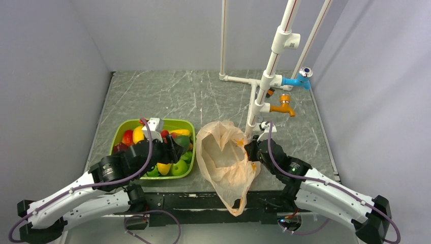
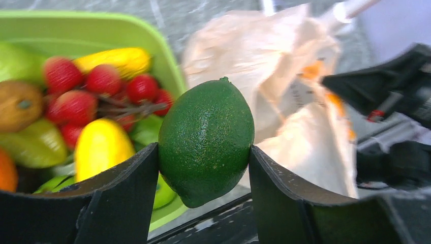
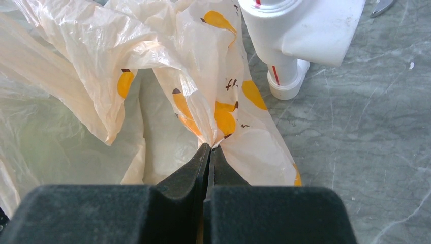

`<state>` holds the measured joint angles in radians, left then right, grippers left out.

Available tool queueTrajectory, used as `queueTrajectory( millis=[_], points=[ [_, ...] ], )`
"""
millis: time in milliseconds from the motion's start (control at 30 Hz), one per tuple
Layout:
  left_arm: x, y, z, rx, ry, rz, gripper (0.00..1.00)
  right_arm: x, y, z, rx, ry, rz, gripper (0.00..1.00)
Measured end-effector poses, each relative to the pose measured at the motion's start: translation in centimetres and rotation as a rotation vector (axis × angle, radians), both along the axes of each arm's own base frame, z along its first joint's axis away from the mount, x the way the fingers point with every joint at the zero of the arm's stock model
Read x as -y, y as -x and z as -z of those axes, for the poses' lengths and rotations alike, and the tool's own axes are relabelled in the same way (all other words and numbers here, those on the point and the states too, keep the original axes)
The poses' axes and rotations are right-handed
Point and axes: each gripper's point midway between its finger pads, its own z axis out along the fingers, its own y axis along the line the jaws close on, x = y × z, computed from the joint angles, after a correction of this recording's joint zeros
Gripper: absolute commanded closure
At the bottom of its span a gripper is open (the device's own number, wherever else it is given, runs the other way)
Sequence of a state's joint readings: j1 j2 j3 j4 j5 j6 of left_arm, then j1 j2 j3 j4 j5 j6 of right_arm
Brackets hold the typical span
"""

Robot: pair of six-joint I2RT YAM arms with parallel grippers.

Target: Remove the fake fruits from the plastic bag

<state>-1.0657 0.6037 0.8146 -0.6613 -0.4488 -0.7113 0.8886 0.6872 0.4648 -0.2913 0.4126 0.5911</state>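
left gripper: grasping the dark green fruit, one finger on each side of it
dark green fruit: off the counter, held over the right part of the green tub, just beside the plastic bag
right gripper: clenched on a bunched fold of the plastic bag at its right edge
plastic bag: lying crumpled on the counter between tub and white pipe, near end hanging over the counter's front edge
in tub: red ball bunch, brown kiwi-like fruit, yellow fruits, others blurred
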Motion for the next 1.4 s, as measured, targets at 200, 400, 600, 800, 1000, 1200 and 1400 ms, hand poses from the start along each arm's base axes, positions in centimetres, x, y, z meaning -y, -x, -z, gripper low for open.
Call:
queueTrajectory(
  millis=[200, 400, 600, 800, 1000, 1200, 1400],
  points=[
    [-3.9, -0.6, 3.0, -0.092, -0.137, -0.207, 1.0, 0.0, 0.0, 0.0, 0.0, -0.003, -0.002, 1.0],
    [-8.1, -1.7, 4.4, -0.158, -0.305, -0.434, 1.0, -0.1, 0.0, 0.0, 0.0, -0.005, -0.004, 1.0],
    [-10.8, -3.1, 5.6, -0.21, -0.382, -0.586, 1.0, -0.2, 0.0, 0.0, -0.002, -0.006, -0.008, 1.0],
    [-12.0, -2.2, 8.3, -0.254, -0.395, -0.629, 0.93, -0.3, 0.1, -0.1, -0.003, -0.014, -0.014, 1.0],
    [-12.3, -1.5, 10.7, -0.304, -0.414, -0.637, 0.6, -0.7, 0.1, 0.4, -0.017, -0.007, -0.025, 1.0],
    [-12.2, -1.4, 10.8, -0.308, -0.403, -0.643, 0.17, -0.9, 0.0, 0.4, -0.017, -0.008, -0.028, 1.0],
    [-12.1, -1.2, 10.9, -0.322, -0.404, -0.633, 0.01, -1.1, -0.2, 0.1, -0.006, -0.017, -0.029, 1.0]
  ],
)
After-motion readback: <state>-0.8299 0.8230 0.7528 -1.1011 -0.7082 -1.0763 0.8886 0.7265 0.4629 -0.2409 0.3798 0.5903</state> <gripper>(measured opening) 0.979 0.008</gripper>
